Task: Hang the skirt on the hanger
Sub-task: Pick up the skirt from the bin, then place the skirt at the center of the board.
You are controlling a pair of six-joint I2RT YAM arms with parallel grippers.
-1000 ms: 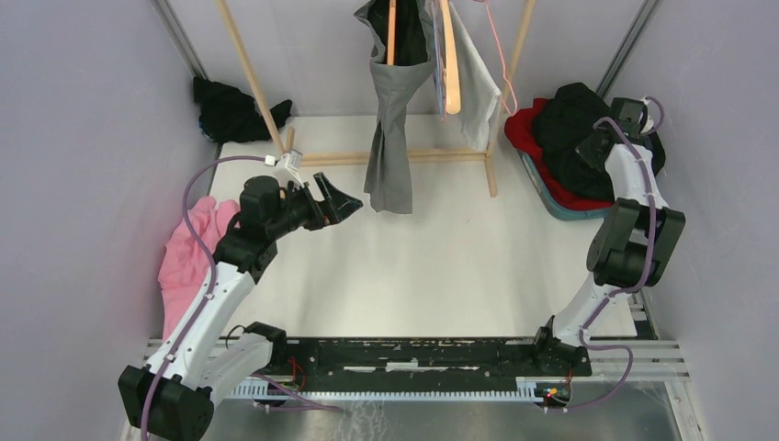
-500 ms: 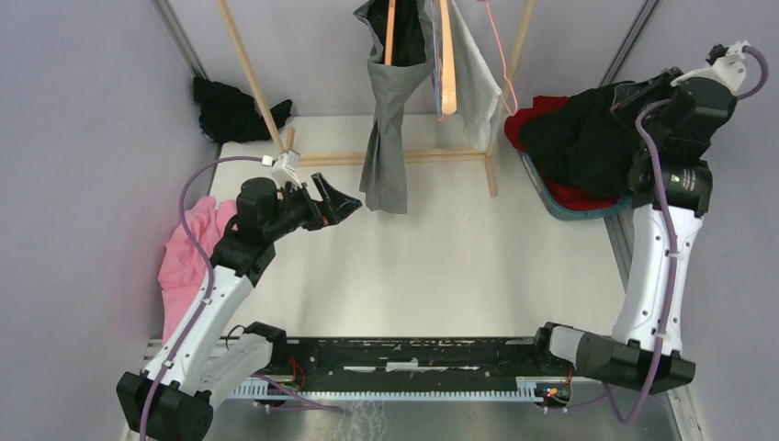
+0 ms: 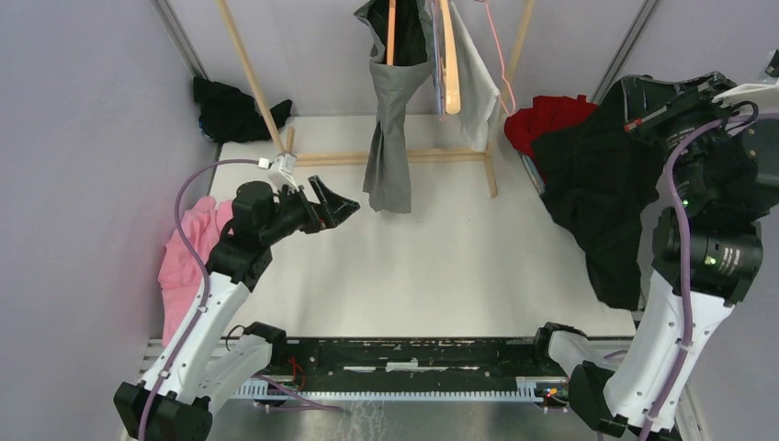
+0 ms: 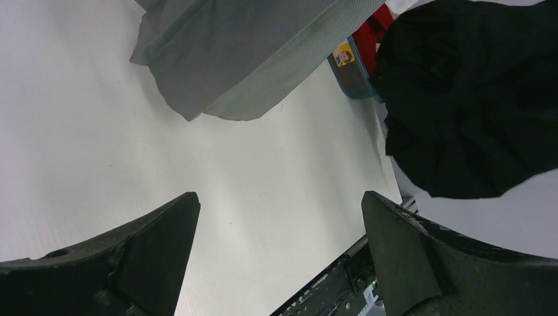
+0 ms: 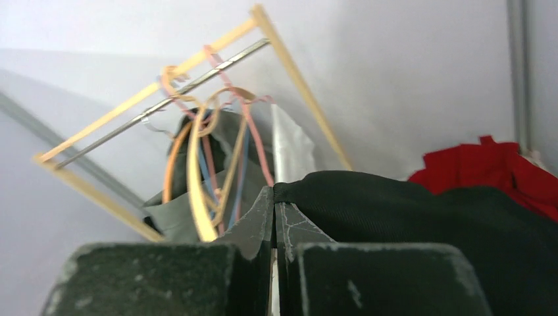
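Your right pincer (image 3: 641,119) is up high on the right side, with both fingers squeezed together on a fold of the black skirt (image 3: 597,202). In the wrist view the jaws meet with no gap, and the dark fabric (image 5: 408,210) comes out right at the tips (image 5: 275,197) and spreads off to their right. The rest of the skirt hangs loose below the pincer, in front of the red cloth (image 3: 542,118).

The wooden hanger (image 3: 450,55) is ahead of that pincer and off to its left, up on the rack (image 3: 248,69) with a few other hangers, well apart from the skirt. A grey garment (image 3: 390,138) hangs from the same rack.

Your left pincer (image 3: 335,204) hovers over the table (image 3: 441,266) with its jaws wide apart and nothing between them. The bottom of the grey garment is near, just ahead of it, and the skirt is far off to its right. A pink cloth (image 3: 188,253) lies behind it, next to the arm.
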